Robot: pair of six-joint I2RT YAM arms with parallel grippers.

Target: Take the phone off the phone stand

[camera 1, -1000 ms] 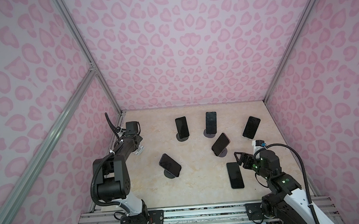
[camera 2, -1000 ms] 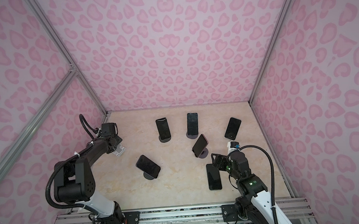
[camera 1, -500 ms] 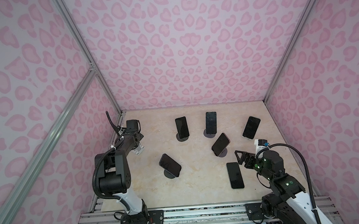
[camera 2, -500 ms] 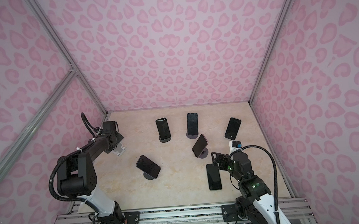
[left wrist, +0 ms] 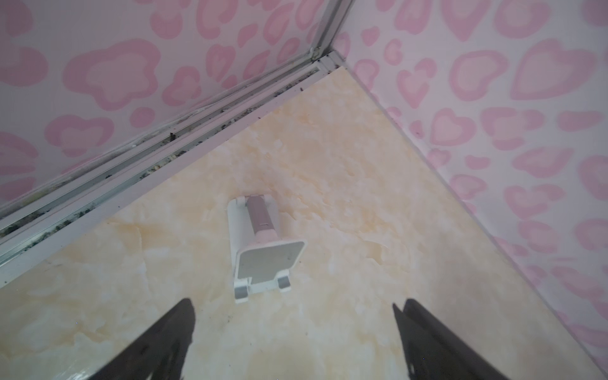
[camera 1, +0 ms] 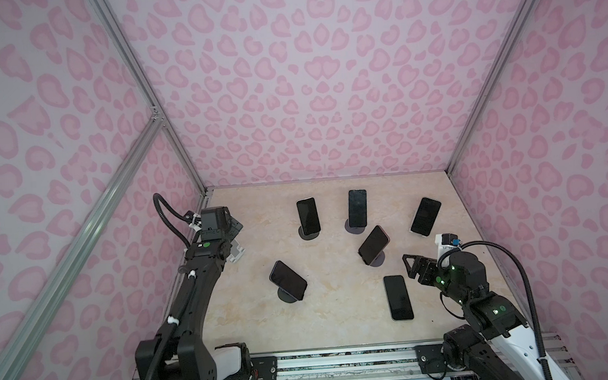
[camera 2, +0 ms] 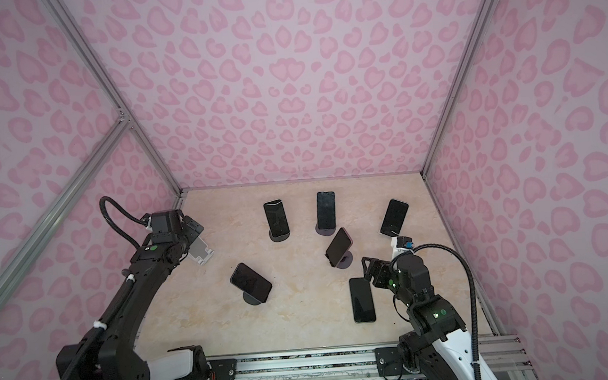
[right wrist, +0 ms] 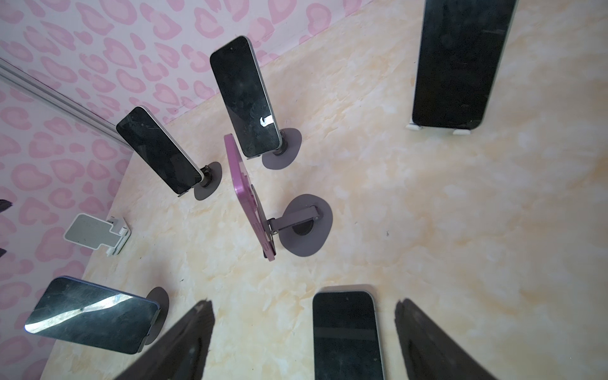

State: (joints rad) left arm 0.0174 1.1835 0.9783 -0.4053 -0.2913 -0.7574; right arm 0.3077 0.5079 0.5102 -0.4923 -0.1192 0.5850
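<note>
The left gripper [left wrist: 293, 304] hangs high over the far left corner of the table [left wrist: 362, 184]. Its jaws are spread wide and there is nothing between them. Just ahead of it sits the empty stand [left wrist: 263, 253], a small white one with a pinkish hinge arm. It rests on the table, clear of both fingers [left wrist: 164, 342], and carries no phone.

The right gripper [right wrist: 303, 302] is on the near right side of the table, tilted down, also wide open and holding nothing. The flat phone [right wrist: 345, 335] lies screen up on the table, off any stand. In the right wrist view it shows between the two dark fingers, and in a top view it lies just beside and below the gripper rather than in its grasp.

Five other phones are still propped up. The purple phone [right wrist: 250, 197] leans on a folding arm above a round grey base [right wrist: 309, 227], near the middle and closest to the right gripper. Two back phones [camera 1: 308, 216] stand side by side on round bases toward the rear wall. The right rear phone [camera 1: 425, 216] leans on a white stand by the right wall. The front left phone [camera 1: 288, 280] sits crosswise on its own round base, well apart from the rest.
</note>
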